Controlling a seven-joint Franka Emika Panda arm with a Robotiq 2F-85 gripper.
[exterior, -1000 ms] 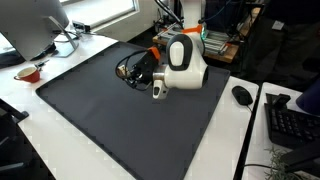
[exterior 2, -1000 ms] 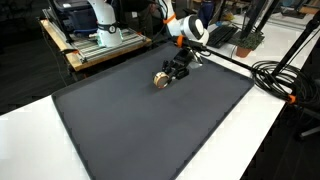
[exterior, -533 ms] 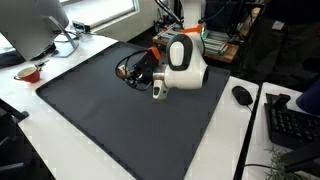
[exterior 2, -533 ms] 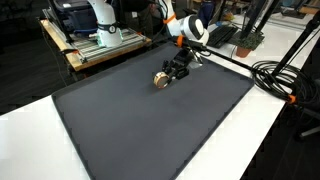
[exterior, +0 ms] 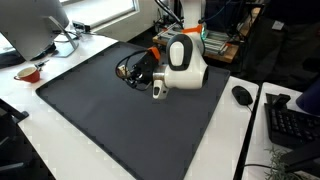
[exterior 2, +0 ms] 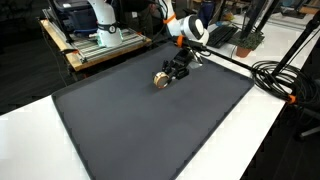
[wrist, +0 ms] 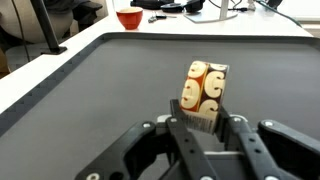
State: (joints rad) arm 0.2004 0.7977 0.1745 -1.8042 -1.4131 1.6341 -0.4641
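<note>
My gripper (wrist: 206,112) is shut on a small cylinder (wrist: 205,85) with a cream and orange swirl pattern and a barcode at its lower end. The fingers clamp its near end and the rest sticks out in front of them. In both exterior views the gripper (exterior: 157,84) (exterior 2: 170,73) holds the cylinder (exterior: 158,93) (exterior 2: 160,79) in the air above the dark grey mat (exterior: 120,125) (exterior 2: 150,130), near the mat's far side. The cylinder does not touch the mat.
The mat lies on a white table (exterior: 30,110). A red cup (exterior: 28,72) (wrist: 128,17) stands beyond the mat's corner by a monitor (exterior: 35,25). A mouse (exterior: 241,95) and a keyboard (exterior: 290,125) lie beside the mat. Thick cables (exterior 2: 285,80) run along one side.
</note>
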